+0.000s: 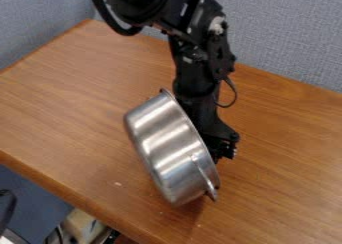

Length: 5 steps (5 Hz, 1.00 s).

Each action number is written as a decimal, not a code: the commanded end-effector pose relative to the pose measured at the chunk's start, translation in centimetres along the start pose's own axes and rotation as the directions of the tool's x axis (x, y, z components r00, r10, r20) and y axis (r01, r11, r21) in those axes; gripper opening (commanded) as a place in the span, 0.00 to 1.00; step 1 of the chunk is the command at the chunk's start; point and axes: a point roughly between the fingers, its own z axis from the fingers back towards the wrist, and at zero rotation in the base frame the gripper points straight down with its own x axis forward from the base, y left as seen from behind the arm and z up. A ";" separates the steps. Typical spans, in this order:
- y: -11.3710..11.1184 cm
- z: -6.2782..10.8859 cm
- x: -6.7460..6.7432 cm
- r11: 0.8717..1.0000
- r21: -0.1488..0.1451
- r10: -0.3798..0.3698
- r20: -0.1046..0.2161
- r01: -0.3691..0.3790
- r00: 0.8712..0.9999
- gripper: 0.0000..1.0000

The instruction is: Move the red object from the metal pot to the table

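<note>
Camera view, from the near edge back: the brown wood-grain table (54, 108) has a rounded front edge running across the lower left, with dark clutter blurred below it. Nothing readable appears anywhere, no brand, label or lettering on the pot, the arm or the tabletop

Just in from that edge the metal pot (167, 148) lies tipped on its side, its shiny curved wall and bottom turned toward the viewer and its mouth facing away to the right. The steel is bright, with soft horizontal reflections across the straight side, and one small loop handle (205, 173) shows at the rim near the lower right. Its interior cannot be seen from here

The red object is not visible; whether it is inside the pot, behind it or under the gripper cannot be told

The black gripper (218, 140) points down right behind the pot's rim, mostly hidden by the pot and by its own body, so whether its jaws are apart or together cannot be told, nor whether it holds anything

Behind it the black arm (187, 38) rises toward the top, in front of a grey wall (294, 28)
</note>
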 end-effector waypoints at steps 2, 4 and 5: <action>-0.2 -0.6 -1.1 0.999 -0.044 -0.027 -0.005 0.027 1.000 1.00; -0.7 -1.1 -1.7 0.996 -0.083 -0.032 -0.023 0.030 0.999 1.00; -0.9 -1.3 -2.0 0.995 -0.097 -0.031 -0.028 0.028 0.999 1.00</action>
